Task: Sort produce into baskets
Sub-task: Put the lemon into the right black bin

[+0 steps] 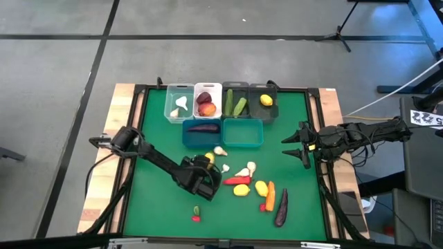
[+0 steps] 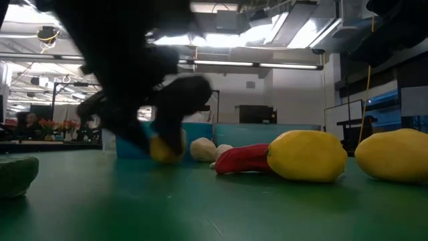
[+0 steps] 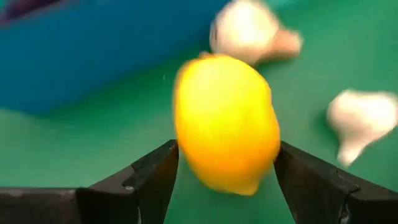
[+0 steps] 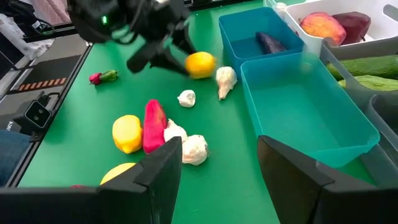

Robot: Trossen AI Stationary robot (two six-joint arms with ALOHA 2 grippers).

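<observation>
The left pincer [image 3: 227, 180] has its two dark fingers [image 3: 155, 177] closed against the sides of a yellow lemon [image 3: 227, 121], which sits between them. In the high view this pincer [image 1: 205, 164] is over the green desk [image 1: 159, 138], just in front of the blue basket [image 1: 202, 133]. That basket holds a purple eggplant [image 1: 203, 127]. Two white garlic bulbs [image 4: 225, 79] lie just beside the held lemon, on the desk near the blue basket. A red pepper [image 4: 153, 124] and more lemons [image 4: 126, 132] lie farther from it. The teal basket [image 4: 311, 118] stands touching the blue one. The right pincer [image 1: 299, 144] hangs with fingers spread, holding nothing, well to the right of the blue basket.
</observation>
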